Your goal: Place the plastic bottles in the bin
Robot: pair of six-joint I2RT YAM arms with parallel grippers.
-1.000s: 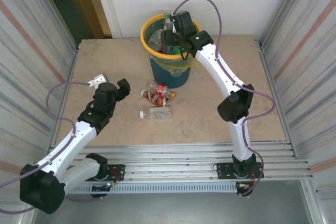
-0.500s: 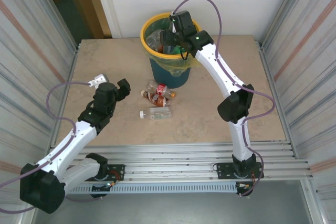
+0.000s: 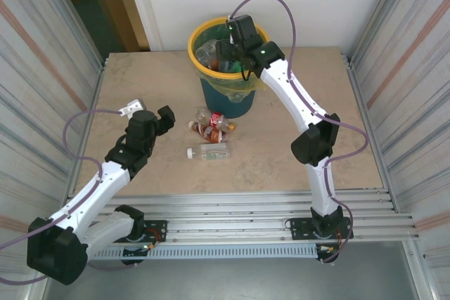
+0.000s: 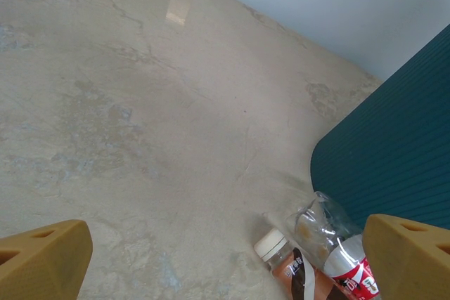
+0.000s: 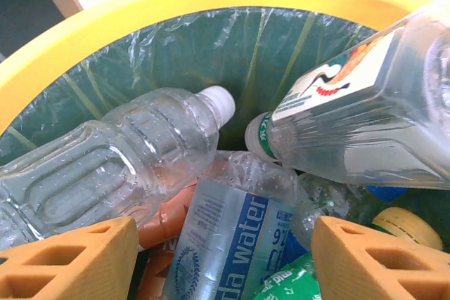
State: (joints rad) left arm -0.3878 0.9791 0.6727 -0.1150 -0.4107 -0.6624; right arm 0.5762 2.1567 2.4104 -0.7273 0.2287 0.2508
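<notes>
The bin [image 3: 225,96], dark teal with a yellow rim [image 5: 176,5] and a thin liner, stands at the table's back middle. Several plastic bottles lie inside: a clear one [image 5: 105,166], a blue-labelled water bottle [image 5: 225,237] and a white-labelled one [image 5: 365,117]. My right gripper [image 3: 226,48] [image 5: 225,258] hangs open over them, touching none. On the table lie a small cluster of bottles [image 3: 211,124] and a clear white-capped bottle [image 3: 209,152]. My left gripper [image 3: 148,109] [image 4: 228,258] is open and empty, left of the cluster; a brown white-capped bottle [image 4: 281,258] lies ahead of it.
The bin's ribbed wall [image 4: 394,145] rises right behind the cluster. Corrugated metal walls [image 3: 42,68] close both sides of the table, and a white wall stands behind. Bare tabletop [image 3: 140,75] stretches left of the bin.
A clear bottle at the bin's back has dropped lower inside it. The right gripper stays over the bin. The left arm has not moved.
</notes>
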